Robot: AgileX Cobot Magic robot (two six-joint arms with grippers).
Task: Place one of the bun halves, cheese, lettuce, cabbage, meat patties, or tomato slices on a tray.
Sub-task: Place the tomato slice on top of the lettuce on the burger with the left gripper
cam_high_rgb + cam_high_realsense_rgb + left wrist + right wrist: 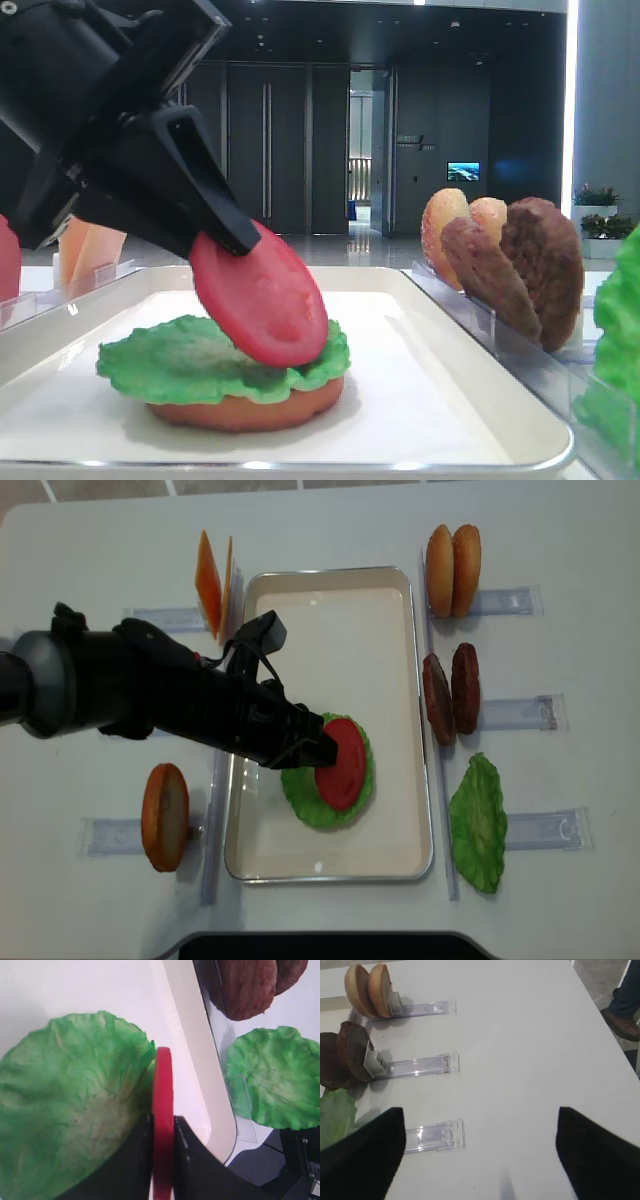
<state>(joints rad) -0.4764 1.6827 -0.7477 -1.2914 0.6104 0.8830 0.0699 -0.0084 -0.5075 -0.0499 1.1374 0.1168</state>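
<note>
My left gripper is shut on a glossy red tomato slice, with the slice pinched edge-on between the black fingers. It hangs tilted over the white tray, and its lower edge reaches a green lettuce leaf. That leaf lies on an orange-tan bun half on the tray. My right gripper stands open above bare table, with nothing between its fingers.
Right of the tray, clear holders carry two bun halves, two meat patties and another lettuce leaf. On the left stand cheese slices and one bun half. A person's shoe shows past the table edge.
</note>
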